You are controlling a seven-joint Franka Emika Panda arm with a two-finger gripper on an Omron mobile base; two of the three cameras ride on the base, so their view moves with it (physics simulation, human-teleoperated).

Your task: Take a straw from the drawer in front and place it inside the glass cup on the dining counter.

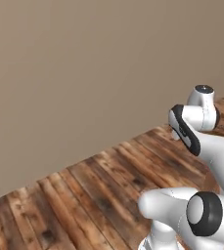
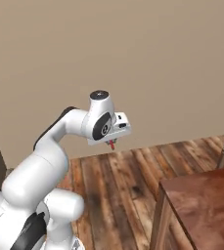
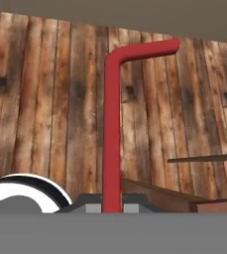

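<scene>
In the left base view, the white arm (image 1: 201,146) bends over a wooden plank floor (image 1: 84,195) in front of a plain tan wall (image 1: 84,73).

In the right base view, the hand (image 2: 112,143) hangs in the air above the floor, with a bit of red poking out under it. The dark brown counter (image 2: 201,205) sits low on the right.

In the hand view, the hand pinches the red straw (image 3: 112,124). The straw runs up the middle, and its short bent end points right.
</scene>
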